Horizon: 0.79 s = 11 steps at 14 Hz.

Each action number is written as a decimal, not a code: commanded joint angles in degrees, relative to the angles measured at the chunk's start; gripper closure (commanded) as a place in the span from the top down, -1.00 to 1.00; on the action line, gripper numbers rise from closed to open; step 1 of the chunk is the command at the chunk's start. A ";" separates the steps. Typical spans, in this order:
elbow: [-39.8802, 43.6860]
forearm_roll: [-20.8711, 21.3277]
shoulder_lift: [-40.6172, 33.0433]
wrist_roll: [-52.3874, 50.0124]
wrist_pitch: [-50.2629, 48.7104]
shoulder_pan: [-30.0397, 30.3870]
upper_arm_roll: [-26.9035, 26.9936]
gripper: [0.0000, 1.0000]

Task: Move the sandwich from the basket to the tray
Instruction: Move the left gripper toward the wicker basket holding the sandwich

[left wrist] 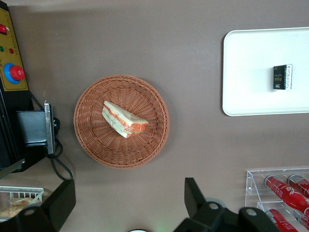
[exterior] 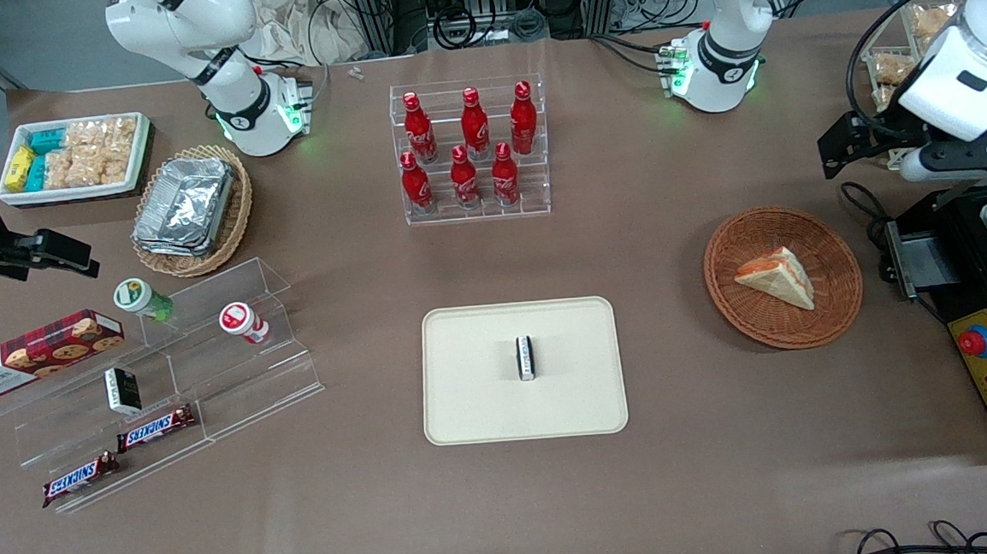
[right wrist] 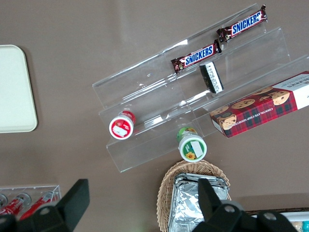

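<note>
The sandwich [exterior: 776,277] [left wrist: 124,119], a pale bread wedge with orange and green filling, lies in the round reddish-brown basket [exterior: 753,323] [left wrist: 96,140] toward the working arm's end of the table. My gripper [exterior: 847,148] [left wrist: 126,203] hangs high above the table, beside the basket and farther from the front camera than it. It is open, with its fingers [left wrist: 195,198] wide apart and nothing between them. The cream tray [exterior: 484,397] [left wrist: 251,92] lies mid-table, with a small black packet [exterior: 526,357] [left wrist: 282,77] on it.
A black machine with a red button [exterior: 975,340] [left wrist: 14,73] stands beside the basket at the working arm's table end. A clear rack of red bottles [exterior: 470,150] stands farther back than the tray. Acrylic steps with snacks [exterior: 166,383] lie toward the parked arm's end.
</note>
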 commanded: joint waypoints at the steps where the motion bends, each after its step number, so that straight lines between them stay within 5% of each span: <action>1: 1.14 -0.98 0.53 0.70 -1.53 0.20 0.03 1.00; 6: 1.23 -0.28 0.88 0.09 -1.45 0.20 0.03 1.00; 11: 0.61 -0.97 0.62 -15.00 -0.84 0.29 2.04 1.00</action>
